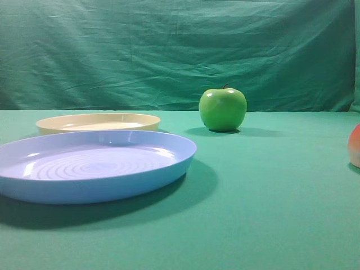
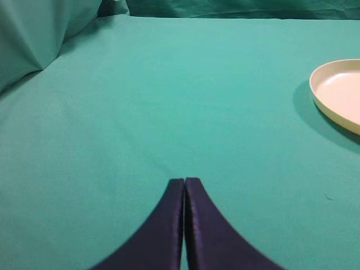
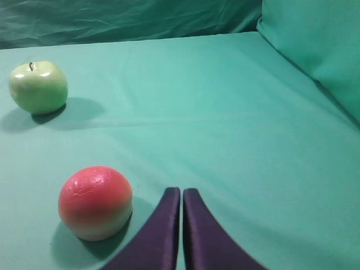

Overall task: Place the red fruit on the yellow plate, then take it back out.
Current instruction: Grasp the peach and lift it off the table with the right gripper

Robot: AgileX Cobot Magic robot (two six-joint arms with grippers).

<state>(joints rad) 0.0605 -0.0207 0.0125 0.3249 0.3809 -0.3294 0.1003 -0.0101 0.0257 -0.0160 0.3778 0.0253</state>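
On the green counter [image 3: 236, 129] nothing's started yet imo: the red fruit [image 3: 95, 201] sits just left of the right gripper [image 3: 181, 194], fingers pressed together and empty like the left gripper [image 2: 184, 183], so it needs opening before carrying fruit to the yellow plate [image 1: 98, 121].

Red fruit [image 1: 355, 146] cut by right edge; yellow plate [image 2: 337, 93] cropped.

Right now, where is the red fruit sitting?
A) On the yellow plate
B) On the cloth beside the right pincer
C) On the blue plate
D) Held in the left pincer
B: the right wrist view shows the red fruit resting on the green cloth just left of the shut right pincer, while the yellow plate holds nothing.
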